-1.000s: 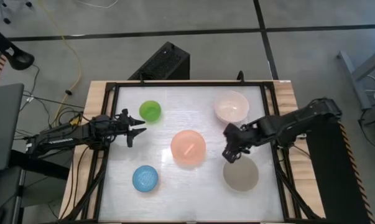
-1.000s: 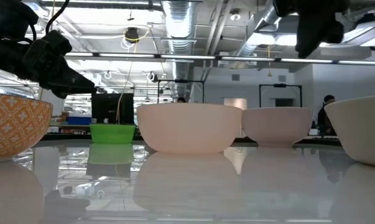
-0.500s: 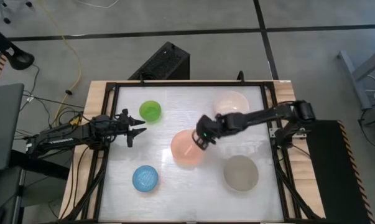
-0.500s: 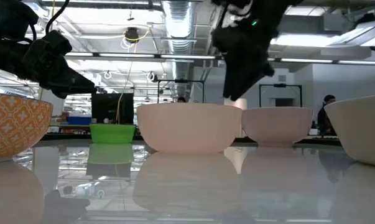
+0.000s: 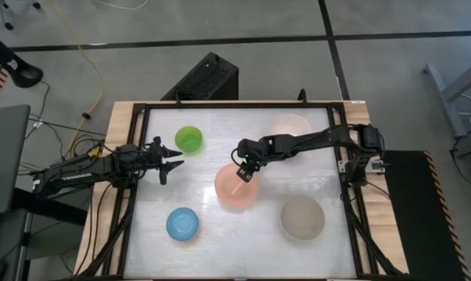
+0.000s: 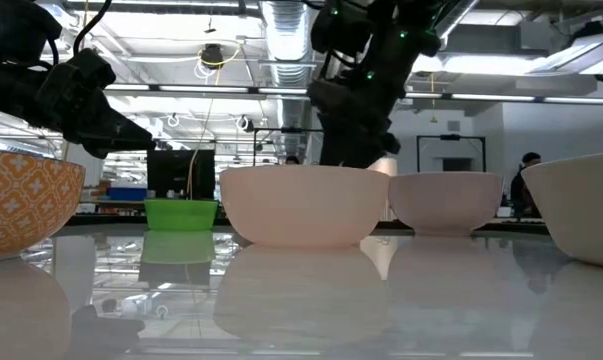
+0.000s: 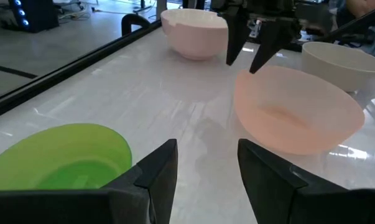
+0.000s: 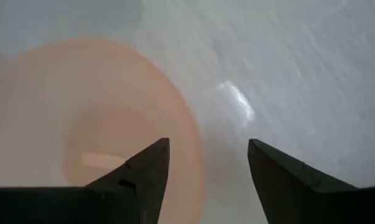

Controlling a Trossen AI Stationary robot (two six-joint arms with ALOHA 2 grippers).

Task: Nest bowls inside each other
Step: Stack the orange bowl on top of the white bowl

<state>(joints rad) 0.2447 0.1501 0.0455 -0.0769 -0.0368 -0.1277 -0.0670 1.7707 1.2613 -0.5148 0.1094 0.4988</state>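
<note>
A salmon-orange bowl [image 5: 236,187] stands upright mid-table. My right gripper [image 5: 244,170] hangs open over its far rim [image 8: 196,163], one finger above the hollow and one outside, as the left wrist view also shows [image 7: 244,55]. The white bowl [image 5: 290,129] sits at the far right, partly under my right arm. The grey-beige bowl [image 5: 302,218] is near right, the green bowl [image 5: 189,139] far left and the blue bowl [image 5: 182,224] near left. My left gripper [image 5: 169,162] waits open at the left, beside the green bowl [image 7: 63,155].
A black frame [image 5: 135,156] runs round the white tabletop. Bare table lies between the salmon-orange bowl and the green and blue bowls, and along the near edge. The low view shows a room with lights and a distant person [image 6: 528,175] behind the table.
My right gripper has swung from above the grey-beige bowl toward the table's left and a little toward its far edge. It has sunk and now stands over the salmon-orange bowl's far rim. No bowl has moved.
</note>
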